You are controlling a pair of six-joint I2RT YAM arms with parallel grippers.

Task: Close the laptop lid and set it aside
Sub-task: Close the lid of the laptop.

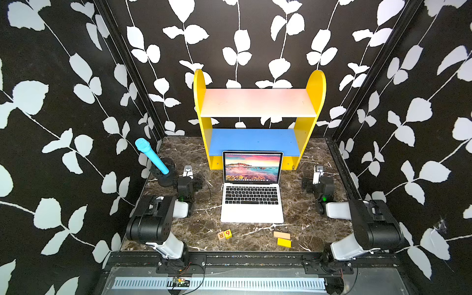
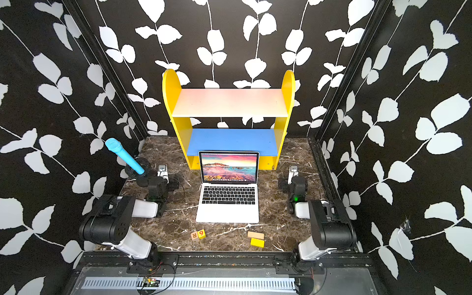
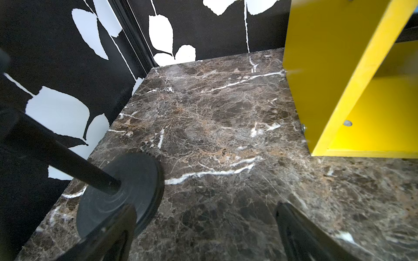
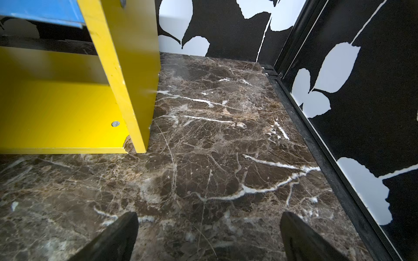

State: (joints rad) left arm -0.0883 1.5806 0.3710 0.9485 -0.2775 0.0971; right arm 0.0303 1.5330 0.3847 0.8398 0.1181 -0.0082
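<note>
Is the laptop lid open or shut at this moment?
Open. The laptop lid stands up from the keyboard, its lit screen showing pink-blue coastal wallpaper in both top views.

Bare marble (image 1: 298, 217) flanks the laptop (image 1: 252, 204); the shelf (image 1: 255, 141) stands just behind its lid (image 1: 252, 166).

A silver laptop (image 1: 251, 212) with black keys, its lid (image 1: 252, 167) showing a pink-and-blue coast; the table (image 1: 301, 204) is dark brown marble veined white, the shelf (image 1: 315, 89) yellow-sided with one white board and one blue, the microphone (image 1: 152, 157) bright blue, the walls (image 1: 63, 102) black with white leaves, one block (image 1: 284, 242) yellow
</note>
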